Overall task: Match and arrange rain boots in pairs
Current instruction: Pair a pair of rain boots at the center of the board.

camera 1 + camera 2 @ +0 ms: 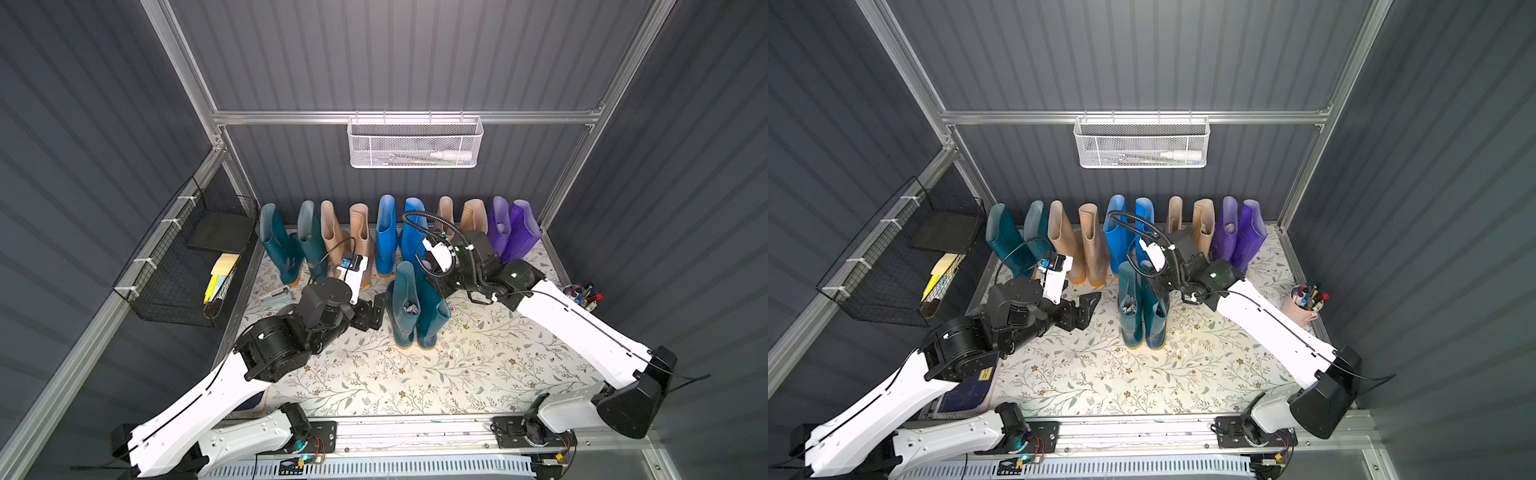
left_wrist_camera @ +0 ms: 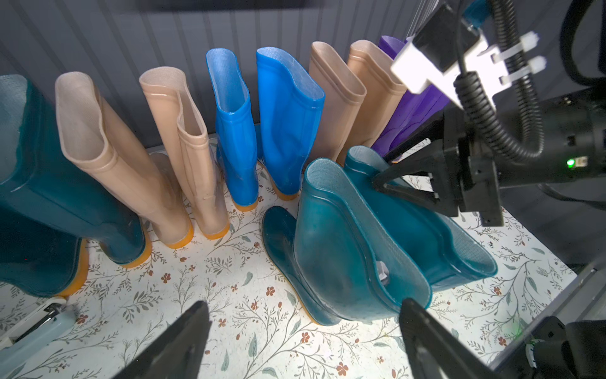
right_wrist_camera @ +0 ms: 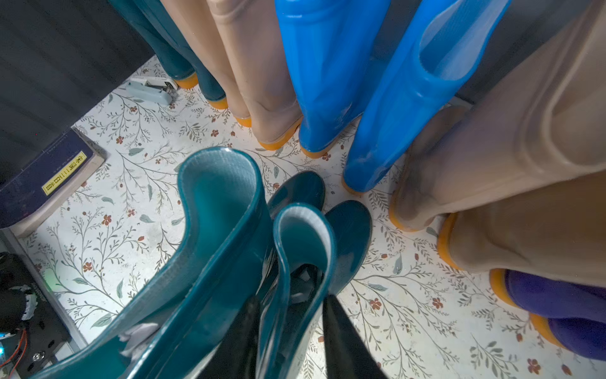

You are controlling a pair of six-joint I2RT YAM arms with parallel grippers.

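Along the back wall stand rain boots in pairs: teal [image 1: 276, 245], beige [image 1: 359, 239], bright blue [image 1: 386, 232], beige [image 1: 473, 216] and purple [image 1: 521, 230]. In front of them two more teal boots [image 1: 405, 307] stand upright side by side. My right gripper [image 3: 290, 300] is over that pair. Its jaws are parted around the cuff of the right-hand teal boot [image 3: 305, 242], with one finger between the two boots and the other outside. My left gripper [image 1: 374, 311] hangs open just left of the pair, holding nothing; in the left wrist view its fingertips [image 2: 203, 308] frame the nearer teal boot [image 2: 334, 256].
A pale stapler [image 1: 274, 297] lies on the floral mat near the left teal boots. A black wire basket [image 1: 178, 266] hangs on the left wall and a white mesh basket [image 1: 415, 143] on the back rail. A pen cup [image 1: 1304, 303] stands at right, a dark book [image 1: 963, 395] at front left.
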